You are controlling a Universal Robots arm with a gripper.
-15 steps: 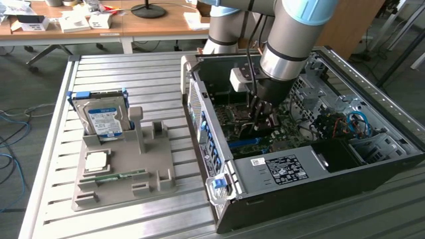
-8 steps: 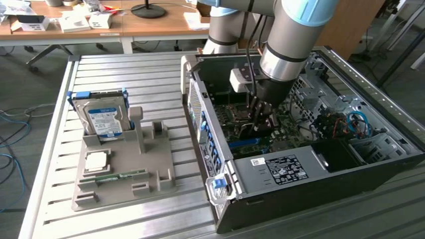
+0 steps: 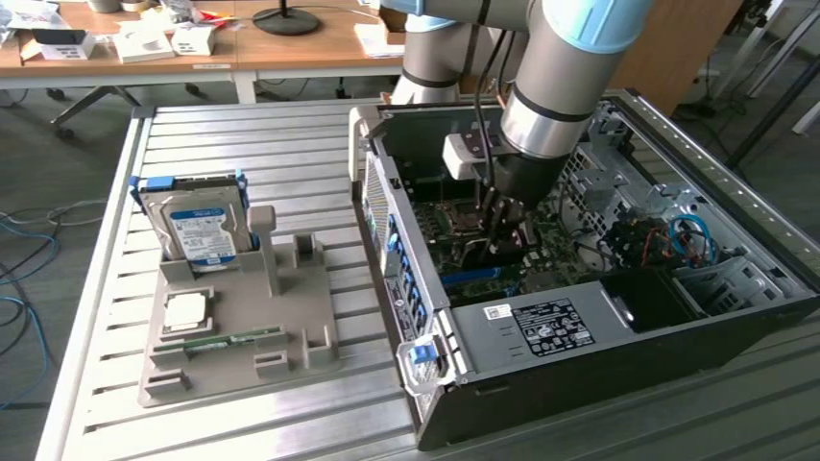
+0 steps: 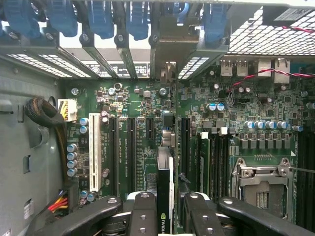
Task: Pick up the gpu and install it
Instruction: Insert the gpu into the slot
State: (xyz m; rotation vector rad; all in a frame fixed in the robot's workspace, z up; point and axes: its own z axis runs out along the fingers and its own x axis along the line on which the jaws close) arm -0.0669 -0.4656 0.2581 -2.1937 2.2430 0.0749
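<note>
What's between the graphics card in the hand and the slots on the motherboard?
Nothing visible. The hand holds the graphics card edge-on just over the motherboard, inside the open computer case. The black slots near it look bare; the cables lie off to the side.

Soft, even daylight fills the exterior view. The ribbed silver metal table [image 3: 256,144] carries a pale sheen, while the open black computer case [image 3: 615,384] lies dim and shadowed inside at centre frame. In the wrist view, backlit perforated metal grilles [image 4: 29,59] glare white, and the black gripper [image 4: 165,209] shows dull highlights.
</note>
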